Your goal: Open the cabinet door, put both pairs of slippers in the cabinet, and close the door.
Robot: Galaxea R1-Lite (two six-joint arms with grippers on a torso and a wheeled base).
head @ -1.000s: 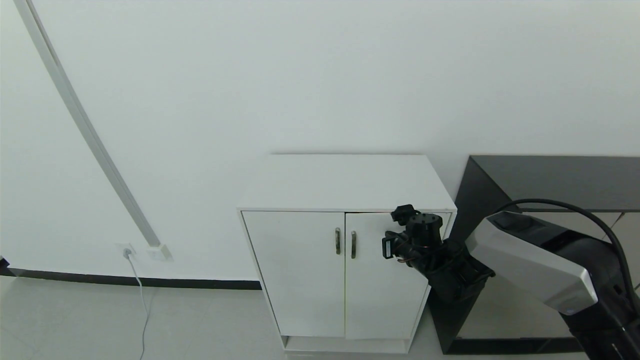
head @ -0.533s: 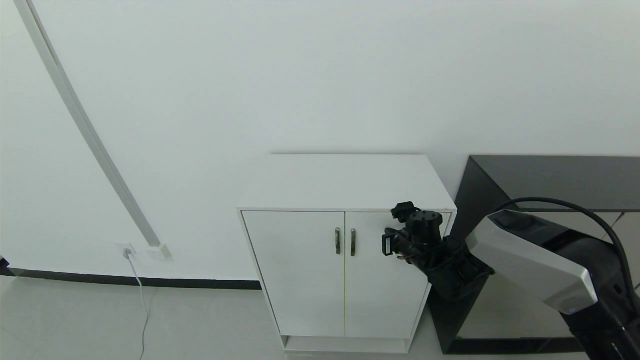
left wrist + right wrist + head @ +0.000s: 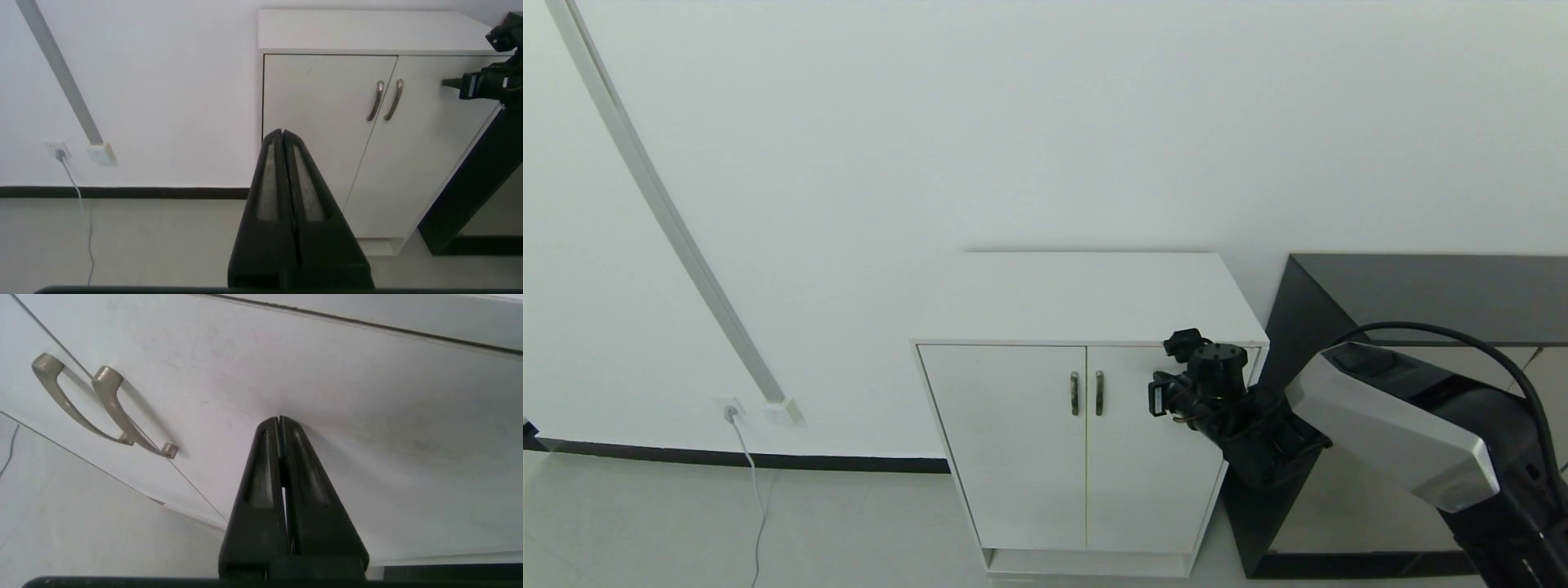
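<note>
Against the white wall in the head view stands the white cabinet (image 3: 1086,298), both doors shut and flush, their two metal handles (image 3: 1075,394) side by side at the centre seam. The right gripper (image 3: 1158,400) sits before the upper outer part of the right door (image 3: 1147,482), apart from the handles. A black cabinet (image 3: 1413,286) crowds the white one's right edge, while bare floor (image 3: 849,523) lies open to its left, crossed only by a cord (image 3: 755,490) from a wall socket (image 3: 727,408).

From the left wrist view, the left gripper (image 3: 282,135) hangs well back from the cabinet, jaws pressed together, with open floor between them.

From the right wrist view, the right gripper's jaws are pressed together, tips at the right door's face just below its top edge. Whether they touch it cannot be told.
</note>
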